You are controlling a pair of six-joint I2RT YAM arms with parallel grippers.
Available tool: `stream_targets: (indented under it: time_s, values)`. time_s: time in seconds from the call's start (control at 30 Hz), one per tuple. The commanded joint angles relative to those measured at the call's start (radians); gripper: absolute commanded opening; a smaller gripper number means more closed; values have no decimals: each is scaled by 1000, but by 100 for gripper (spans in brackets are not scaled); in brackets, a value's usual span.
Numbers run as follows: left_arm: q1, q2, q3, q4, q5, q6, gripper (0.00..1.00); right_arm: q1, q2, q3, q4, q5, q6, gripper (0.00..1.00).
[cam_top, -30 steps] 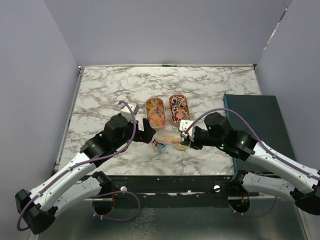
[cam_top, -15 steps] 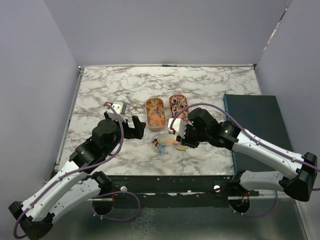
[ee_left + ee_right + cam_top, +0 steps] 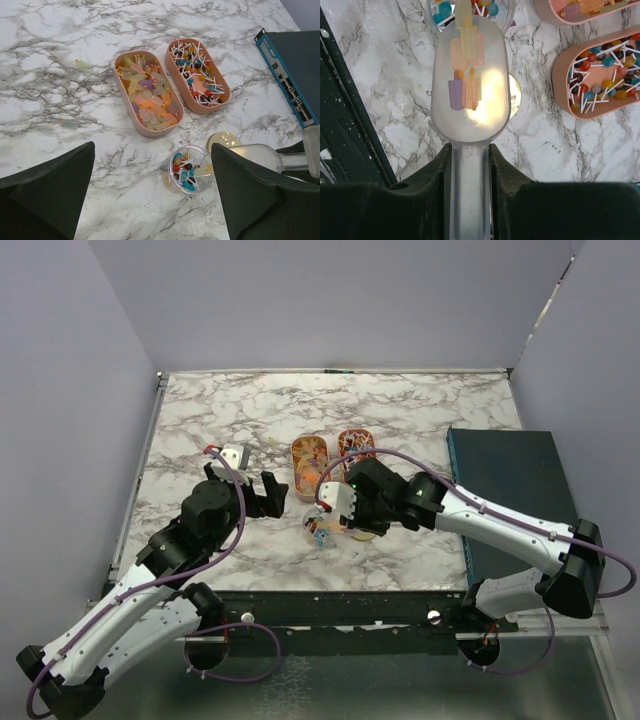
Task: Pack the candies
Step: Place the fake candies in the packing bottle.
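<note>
A clear round jar (image 3: 319, 528) stands on the marble table and holds small ball candies on white sticks (image 3: 186, 167). My right gripper (image 3: 352, 514) is shut on the handle of a translucent scoop (image 3: 470, 100). The scoop's tip lies over the jar's rim (image 3: 470, 11). Several small popsicle-shaped candies (image 3: 465, 70), orange, yellow and purple, lie in the scoop's bowl. My left gripper (image 3: 268, 490) is open and empty, left of the jar and apart from it. In the left wrist view the jar (image 3: 187, 168) sits between my fingers (image 3: 50, 195).
Two oval orange-rimmed trays stand behind the jar: one with pastel candies (image 3: 147, 92), one with stick candies (image 3: 198, 75). A round gold lid (image 3: 223, 140) lies flat right of the jar. A dark teal box (image 3: 510, 490) fills the right side. A stray pale candy (image 3: 81, 65) lies at the left.
My left gripper drew back to the left, away from the jar. My right gripper lowered the scoop until its tip came over the jar.
</note>
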Motion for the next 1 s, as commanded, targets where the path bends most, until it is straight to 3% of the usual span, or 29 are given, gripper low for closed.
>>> stream_targets:
  time_s: [0.0,0.57,0.97]
  values:
    - [1,-11,-15,-7,-20,15,99,18,36,44,-68,73,-18,0]
    - [0,38,-13,-15,0,-34,99,55,80,103,-161,265,-35,0]
    - [0,154,3,23,5,-163,99,55,-164,0,12,229,96,0]
